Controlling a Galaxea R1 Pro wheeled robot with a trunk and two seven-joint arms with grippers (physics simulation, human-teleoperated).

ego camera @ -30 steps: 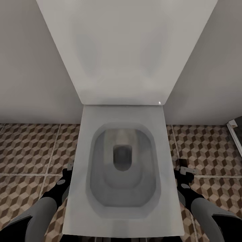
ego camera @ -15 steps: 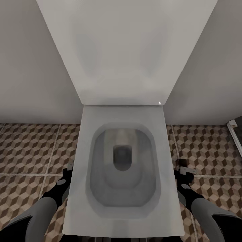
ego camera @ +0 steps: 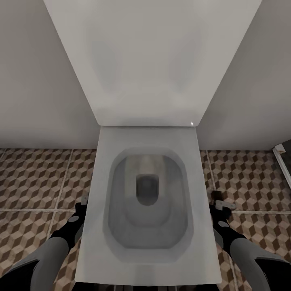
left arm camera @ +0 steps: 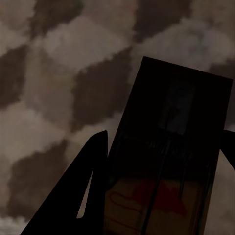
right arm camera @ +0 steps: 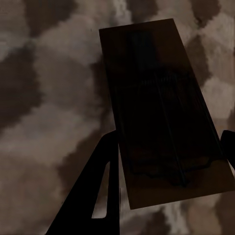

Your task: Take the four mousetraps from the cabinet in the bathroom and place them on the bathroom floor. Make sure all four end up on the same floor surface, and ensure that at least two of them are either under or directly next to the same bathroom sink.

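Left wrist view: one mousetrap (left arm camera: 169, 161), dark wire and red mark visible, sits between the left hand's (left arm camera: 164, 183) fingers (left arm camera: 78, 200), gripped, close above the bathroom floor (left arm camera: 54, 73). Right wrist view: a second mousetrap (right arm camera: 164, 110) gripped likewise in the right hand (right arm camera: 169, 181). Head view: both hands low, the left hand (ego camera: 83, 202) at the left edge of the white toilet (ego camera: 147, 202), the right hand (ego camera: 221, 204) at its right edge, over cube-patterned tiles (ego camera: 36, 178).

Soft, even light falls on the toilet (ego camera: 147, 161) from overhead, no glare; both wrist views are dim, murky, and blurred.
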